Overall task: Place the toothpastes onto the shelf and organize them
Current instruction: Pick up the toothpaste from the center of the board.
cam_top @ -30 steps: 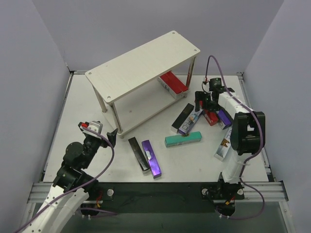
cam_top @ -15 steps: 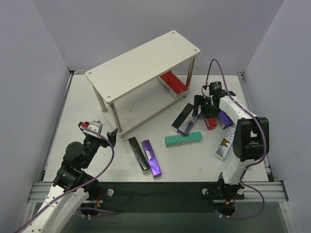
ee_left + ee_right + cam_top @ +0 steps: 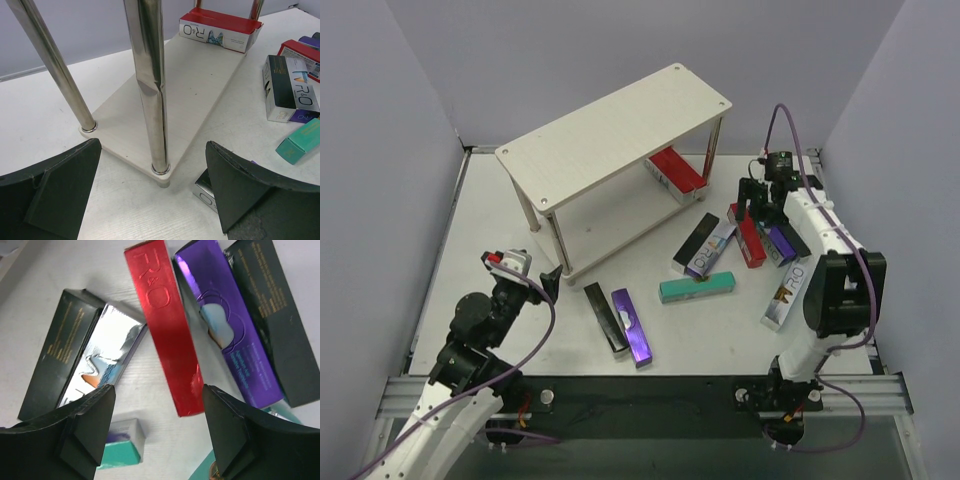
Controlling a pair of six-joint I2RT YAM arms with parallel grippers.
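The shelf (image 3: 610, 130) stands at the back, with red toothpastes (image 3: 675, 172) lying on its lower board (image 3: 175, 85). The other toothpastes lie loose on the table. A red carton (image 3: 750, 240), a purple one (image 3: 780, 243) and a black one (image 3: 796, 240) lie side by side under my right gripper (image 3: 757, 205). That gripper (image 3: 157, 425) hovers open above the near end of the red carton (image 3: 167, 325), with nothing between its fingers. My left gripper (image 3: 545, 283) is open and empty, facing a shelf leg (image 3: 150, 85).
A black and a silver carton (image 3: 705, 245) lie left of the red one, and a teal carton (image 3: 696, 287) lies in front of them. A black (image 3: 604, 317) and a purple carton (image 3: 631, 326) lie near the left arm. A white carton (image 3: 785, 295) lies by the right arm.
My right gripper has moved back and to the right, from above the silver carton to above the red one, its jaws narrowing a little. The left arm has not moved.
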